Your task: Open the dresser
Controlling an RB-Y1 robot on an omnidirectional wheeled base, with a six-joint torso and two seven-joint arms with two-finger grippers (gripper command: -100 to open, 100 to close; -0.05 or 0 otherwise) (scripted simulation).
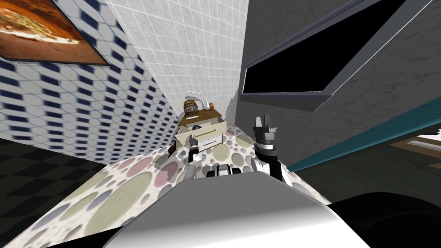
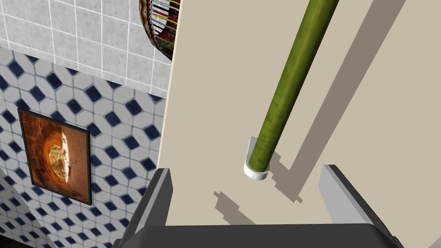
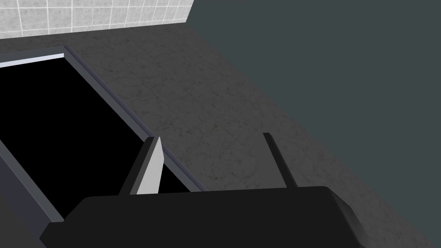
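Head view: the dresser stands in the corner with its top drawer out, the left gripper at its front and the right gripper raised apart. Left wrist view: the 2 fingers stand wide beside the end of the green handle, not touching it. Right wrist view: the fingers stand wide, holding nothing.

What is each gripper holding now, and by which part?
Nothing is held. The left gripper is open, its fingers apart on either side of the green handle near its end, not pressing it. The right gripper is open and empty.

Head cam far, L wrist cam close, both on dresser.
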